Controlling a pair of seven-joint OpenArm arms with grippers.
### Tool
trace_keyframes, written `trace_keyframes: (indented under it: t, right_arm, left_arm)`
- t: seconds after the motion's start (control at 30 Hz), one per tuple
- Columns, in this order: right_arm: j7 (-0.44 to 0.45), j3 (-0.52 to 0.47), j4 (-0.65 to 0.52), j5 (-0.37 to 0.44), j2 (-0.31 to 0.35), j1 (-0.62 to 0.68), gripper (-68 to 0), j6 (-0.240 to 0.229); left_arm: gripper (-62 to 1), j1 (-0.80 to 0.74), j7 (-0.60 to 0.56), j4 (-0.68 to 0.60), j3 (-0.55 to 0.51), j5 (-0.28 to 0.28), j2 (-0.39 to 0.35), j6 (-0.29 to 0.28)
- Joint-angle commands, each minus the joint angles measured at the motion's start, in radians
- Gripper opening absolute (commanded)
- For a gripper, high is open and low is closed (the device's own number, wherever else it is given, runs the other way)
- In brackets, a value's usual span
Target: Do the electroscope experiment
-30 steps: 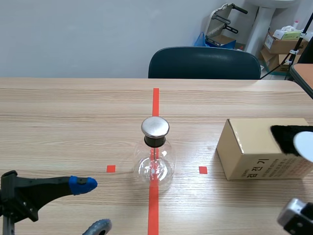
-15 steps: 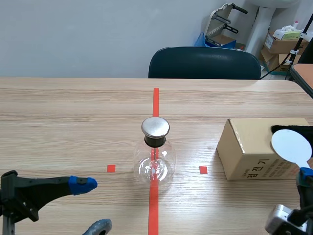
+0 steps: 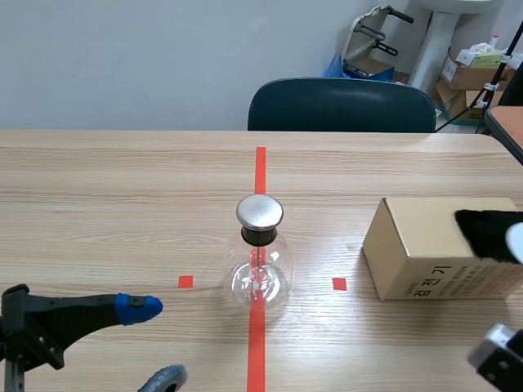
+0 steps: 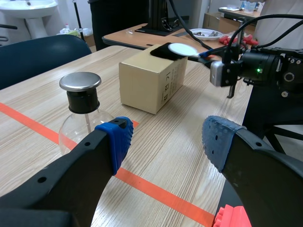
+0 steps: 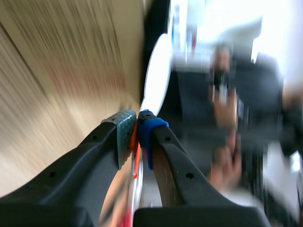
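The electroscope, a round glass flask [image 3: 258,276] with a black neck and a flat metal cap [image 3: 260,211], stands on the red centre line. In the right wrist view my right gripper [image 5: 137,124] is shut on the orange handle of a white disc wand [image 5: 158,71]. In the scene view only the disc's edge [image 3: 516,242] shows, over the black fur cloth [image 3: 486,231] on the cardboard box [image 3: 417,261]. The left wrist view shows the same disc [image 4: 182,48] above that cloth [image 4: 163,51]. My left gripper [image 3: 151,343] stands open near the table's front left, holding nothing.
A dark chair [image 3: 341,104] stands behind the table's far edge. The box takes up the right side of the table. Small red tape squares lie left and right of the flask. Cartons and clutter stand on the floor at the back right.
The white disc swung left over the box half a second ago and has gone back toward the right edge. The left arm and the flask have not moved.
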State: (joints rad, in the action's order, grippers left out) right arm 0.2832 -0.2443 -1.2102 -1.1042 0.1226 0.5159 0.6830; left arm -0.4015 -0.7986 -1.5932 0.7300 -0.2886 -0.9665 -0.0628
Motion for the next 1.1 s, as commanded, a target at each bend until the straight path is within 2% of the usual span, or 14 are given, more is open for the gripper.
trace_keyframes:
  t: [0.0, 0.1, 0.17, 0.2, 0.3, 0.37, 0.43, 0.5, 0.57, 0.73, 0.8, 0.93, 1.0, 1.07]
  right_arm:
    - [0.042, -0.004, -0.016, -0.013, 0.008, 0.003, -66.7, 0.005]
    - [0.204, -0.003, -0.016, -0.022, 0.008, 0.0, -66.7, 0.005]
    - [0.26, -0.003, -0.016, -0.019, 0.007, -0.001, -66.7, 0.005]
    - [0.246, -0.003, -0.016, -0.013, 0.006, 0.0, -66.7, 0.006]
    - [0.085, -0.005, -0.016, -0.003, 0.007, 0.002, -66.7, 0.005]
    - [0.053, -0.005, -0.016, -0.008, 0.008, 0.002, -66.7, 0.005]
    - [0.127, -0.005, -0.016, -0.025, 0.008, 0.002, -66.7, 0.005]
    - [0.255, -0.005, -0.016, -0.026, 0.008, 0.0, -66.7, 0.005]
    - [0.295, -0.004, -0.016, -0.022, 0.007, 0.0, -66.7, 0.006]
    - [0.046, -0.004, -0.016, -0.01, 0.002, 0.002, -66.7, 0.008]
    - [0.088, -0.004, -0.016, -0.023, 0.006, 0.002, -66.7, 0.008]
    - [0.309, -0.004, -0.016, -0.019, 0.007, -0.001, -66.7, 0.009]
    - [0.264, -0.004, -0.016, -0.011, 0.004, 0.0, -66.7, 0.01]
    - [0.116, -0.004, -0.016, -0.011, 0.001, 0.002, -66.7, 0.012]
  left_arm:
    - [-26.0, 0.0, -0.021, -0.014, -0.001, -0.006, 0.008, -0.003]
    - [-26.0, 0.0, -0.021, -0.014, -0.001, -0.006, 0.008, -0.003]
    - [-26.0, 0.0, -0.021, -0.014, -0.001, -0.006, 0.008, -0.003]
    - [-26.0, 0.0, -0.021, -0.014, -0.001, -0.006, 0.008, -0.003]
    - [-26.0, 0.0, -0.021, -0.014, -0.001, -0.006, 0.008, -0.003]
    - [-26.0, 0.0, -0.021, -0.014, -0.001, -0.006, 0.008, -0.003]
    - [-26.0, 0.0, -0.021, -0.014, -0.001, -0.006, 0.008, -0.003]
    - [-26.0, 0.0, -0.021, -0.014, -0.001, -0.006, 0.008, -0.004]
    - [-26.0, 0.0, -0.021, -0.014, -0.001, -0.006, 0.008, -0.004]
    - [-26.0, 0.0, -0.021, -0.014, -0.001, -0.006, 0.008, -0.008]
    - [-26.0, 0.0, -0.021, -0.014, -0.001, -0.006, 0.008, -0.01]
    - [-26.0, 0.0, -0.021, -0.014, -0.001, -0.006, 0.008, -0.011]
    - [-26.0, 0.0, -0.021, -0.014, -0.001, -0.006, 0.008, -0.011]
    - [-26.0, 0.0, -0.022, -0.014, -0.001, -0.006, 0.008, -0.011]
